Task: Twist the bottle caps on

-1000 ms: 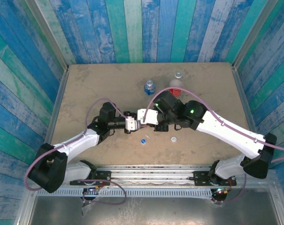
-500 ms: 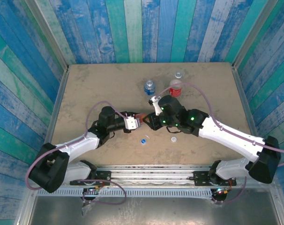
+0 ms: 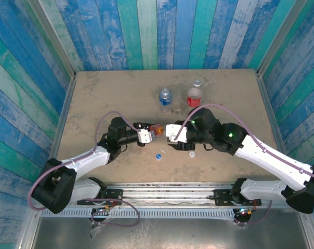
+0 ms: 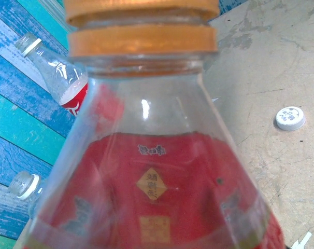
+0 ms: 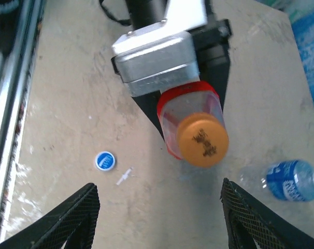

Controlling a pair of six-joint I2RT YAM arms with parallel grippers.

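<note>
One seemingly done: left gripper (image 3: 148, 134) clamps red bottle (image 5: 190, 116), orange cap (image 5: 202, 140) on; right gripper (image 5: 159, 218) spread, empty; blue cap (image 3: 159, 155), white cap (image 3: 192, 154) loose toward five o'clock.

The plastic bottle (image 4: 157, 166) looks glossy, its orange cap (image 5: 202, 140) matt, the tabletop (image 3: 110, 93) rough and scuffed.

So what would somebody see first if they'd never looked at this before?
Probably the red bottle with its orange cap on, held sideways over the middle of the table by the left gripper. The right gripper faces the cap with its fingers apart. Then the bright blue and green plank walls around the table.
</note>
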